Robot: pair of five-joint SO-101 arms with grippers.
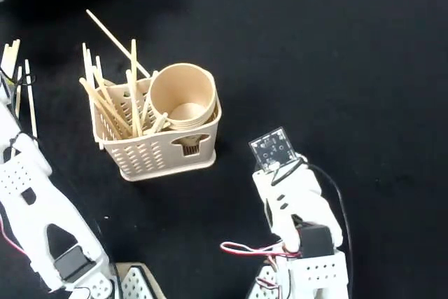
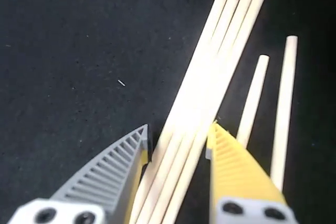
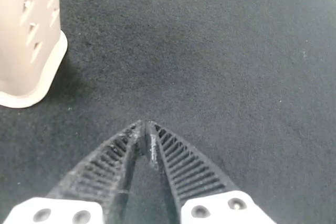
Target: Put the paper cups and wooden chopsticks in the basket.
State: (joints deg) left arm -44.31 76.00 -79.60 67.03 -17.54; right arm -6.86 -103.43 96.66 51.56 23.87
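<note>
The beige slotted basket (image 1: 164, 153) stands left of the table's middle. It holds stacked paper cups (image 1: 183, 93) and several wooden chopsticks (image 1: 105, 99) that stick up at angles. At the far left edge my left gripper (image 2: 179, 127) is part open around a tight bundle of four chopsticks (image 2: 212, 66), which passes between its grey finger (image 2: 118, 169) and yellow finger (image 2: 233, 169). Two loose chopsticks (image 2: 283, 103) lie on the cloth just beyond the yellow finger. My right gripper (image 3: 144, 124) is shut on nothing, low over the cloth to the right of the basket (image 3: 31, 40).
The table is covered in black cloth (image 1: 336, 75), with open room at the right and back. The white right arm (image 1: 297, 215) stands at the front centre, and the white left arm (image 1: 31, 201) at the front left. Shoes and clutter lie past the far edge.
</note>
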